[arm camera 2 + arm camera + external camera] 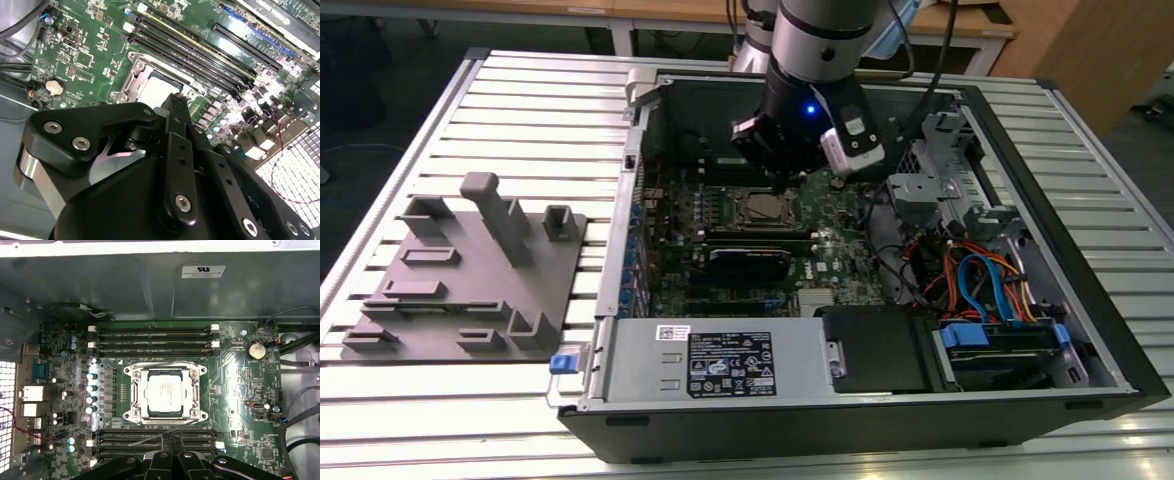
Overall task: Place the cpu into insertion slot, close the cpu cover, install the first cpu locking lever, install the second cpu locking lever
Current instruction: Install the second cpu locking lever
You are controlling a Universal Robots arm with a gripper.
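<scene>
So cpu (165, 392) seated in insertion slot (165, 416), cpu cover (165, 371) down; lever state unclear; jaws together, empty.

Grey-sleeved arm (821, 30), black screw-studded gripper (172, 107)

claw (175, 102) over motherboard (90, 60) | fingers together | cpu (157, 90) seated in insertion slot (131, 80)
</scene>
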